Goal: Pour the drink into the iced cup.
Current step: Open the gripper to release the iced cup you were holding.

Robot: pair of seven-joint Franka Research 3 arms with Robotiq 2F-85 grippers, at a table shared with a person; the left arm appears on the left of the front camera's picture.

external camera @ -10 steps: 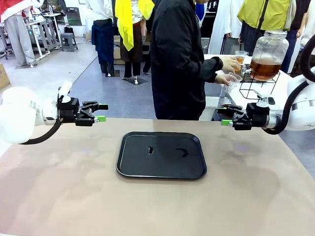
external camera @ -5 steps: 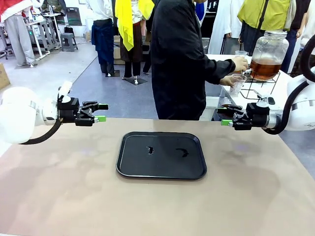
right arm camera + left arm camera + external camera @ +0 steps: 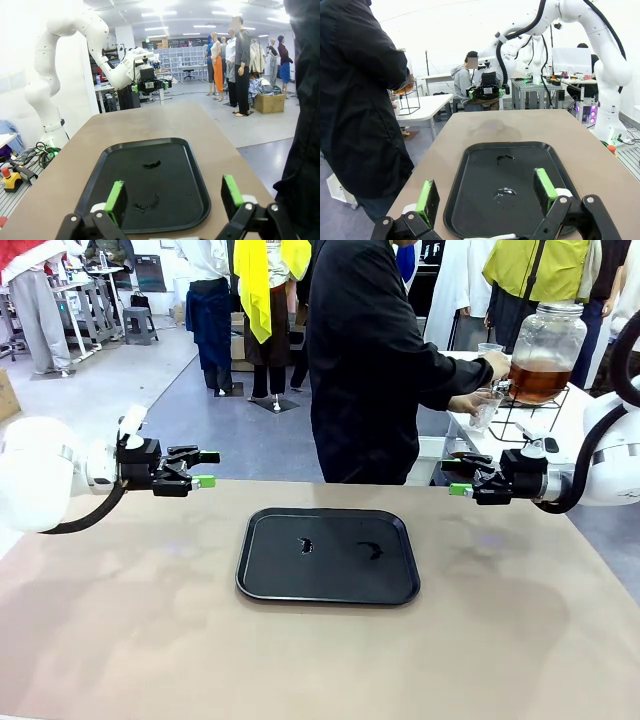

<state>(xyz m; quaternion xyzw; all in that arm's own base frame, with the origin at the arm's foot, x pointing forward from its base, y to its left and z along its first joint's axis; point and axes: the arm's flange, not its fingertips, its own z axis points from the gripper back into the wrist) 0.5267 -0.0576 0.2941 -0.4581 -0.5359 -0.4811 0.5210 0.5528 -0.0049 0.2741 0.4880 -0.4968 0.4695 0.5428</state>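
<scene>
I see the person holding a clear plastic cup point(image 3: 484, 406) under the round glass jar of amber-brown drink point(image 3: 541, 352) at two o'clock. My left gripper point(image 3: 207, 469) and right gripper point(image 3: 455, 476) hover with fingers apart beside the black rectangular tray point(image 3: 329, 555).

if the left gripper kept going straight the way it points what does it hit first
Likely nothing on the table: the left gripper, open, points across above the black tray toward the right gripper, which would be first in line, though depth is uncertain.
</scene>
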